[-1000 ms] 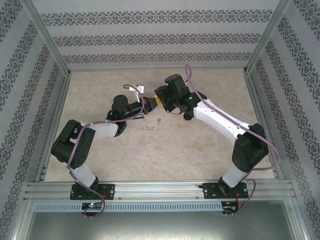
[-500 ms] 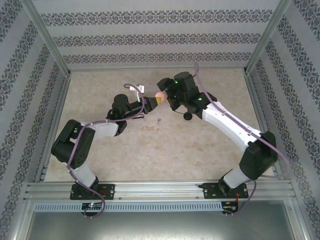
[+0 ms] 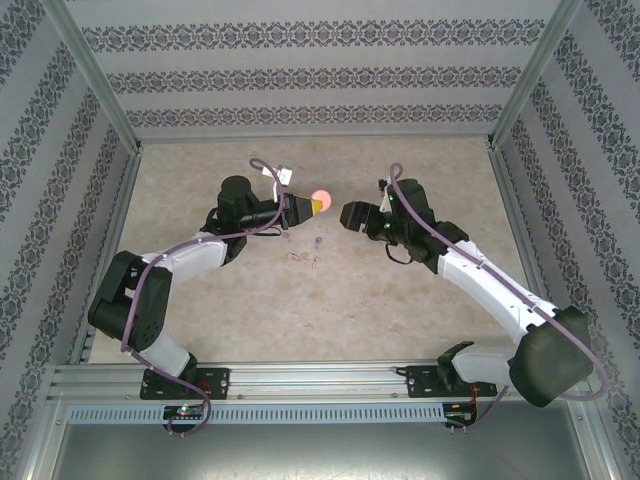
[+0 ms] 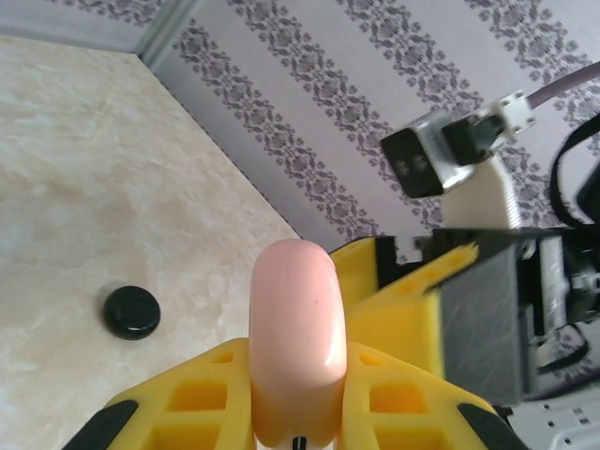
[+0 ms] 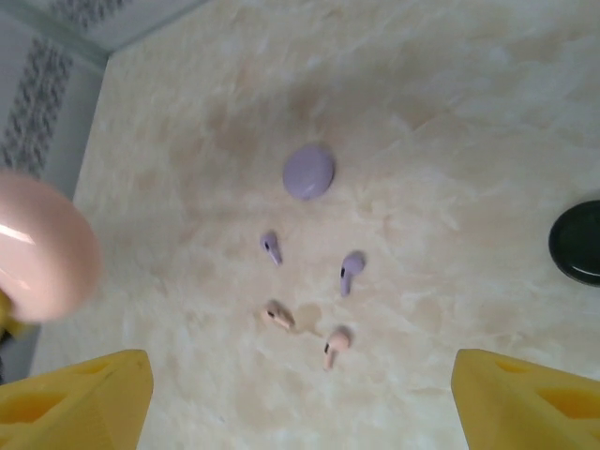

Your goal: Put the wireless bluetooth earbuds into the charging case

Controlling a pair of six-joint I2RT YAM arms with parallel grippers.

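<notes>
Over beige marbled tabletop [image 5: 450,103]: gripped glossy pink round case [image 3: 320,197] in left gripper [image 3: 308,205], right gripper [image 3: 346,214] wide. Next, likely: right gripper closes on pink case.

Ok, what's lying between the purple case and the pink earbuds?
The two lilac earbuds, lying apart from each other; the right wrist view shows them.

From where I stand the two arms look alike: the left arm [image 3: 190,255] and the right arm [image 3: 490,285] both have glossy white link shells between chunky black joint housings. A lilac-purple cable [image 3: 150,283] trails loosely along each. The jaws are bright yellow plastic, moulded with square hollow pockets and black at the outer corners. Each base [image 3: 180,382] is a black plate. A small black-and-silver camera block [image 4: 422,159] with a white plug sits on the right arm's wrist.
</notes>
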